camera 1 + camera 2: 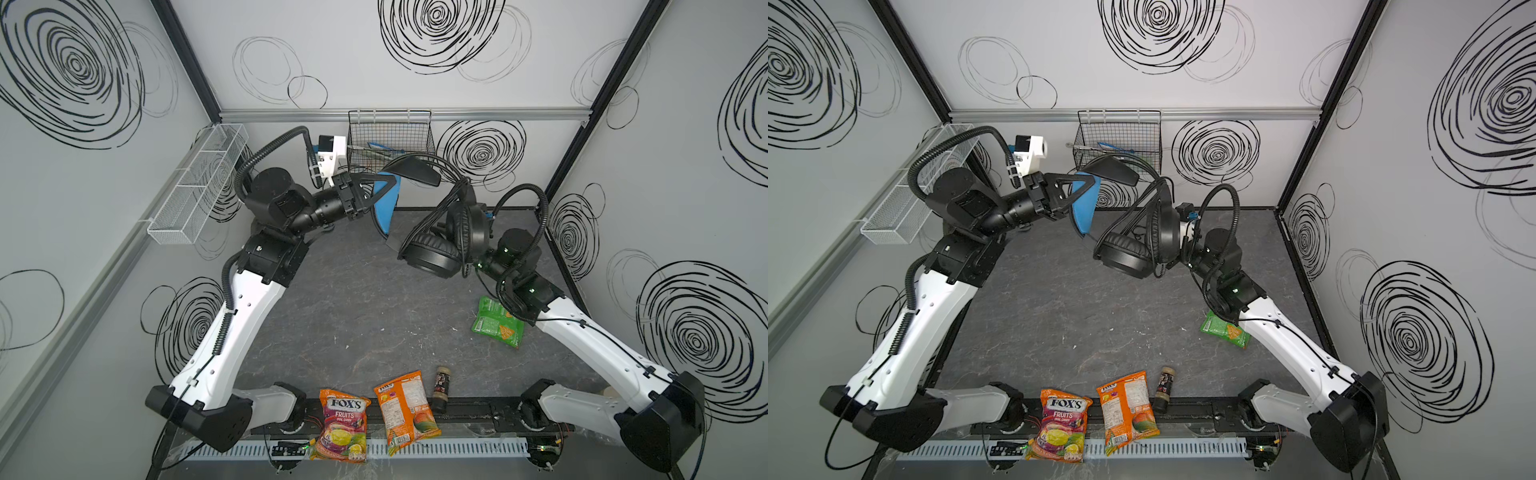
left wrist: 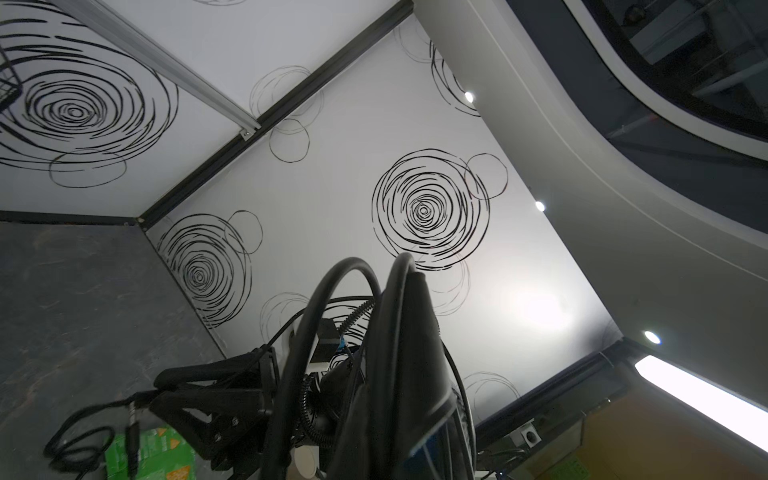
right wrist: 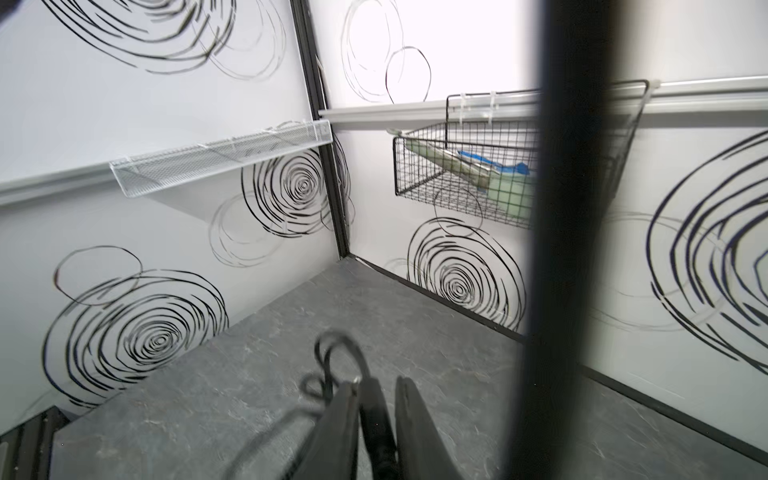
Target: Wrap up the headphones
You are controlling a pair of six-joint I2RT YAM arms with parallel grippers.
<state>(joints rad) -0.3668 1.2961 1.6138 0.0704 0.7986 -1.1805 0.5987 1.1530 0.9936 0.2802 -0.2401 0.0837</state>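
**Headphones held aloft between both arms**

The headphones hung clear of the dark grey table, over its back half and just in front of the black wire basket on the rear wall. Both round padded cups hung low on the right, one facing the camera and the other edge-on behind it. The blue inner headband and the black top pad rose toward the left. Several strands of the thin black cable ran alongside the wire arch down to the cups.

The left gripper was clamped on the headband at its upper end, as both top views showed.

The right gripper was hidden behind the cups in both top views. In the right wrist view its fingers stood close together with the cable looping out at their tips. The left wrist view showed the plug dangling just beside them. Whether they actually pinched the cable could not be told.

A green snack packet lay on the table under the right arm. Along the front edge lay a Fox's candy bag, an orange packet and a small jar. A white mesh tray hung on the left wall.
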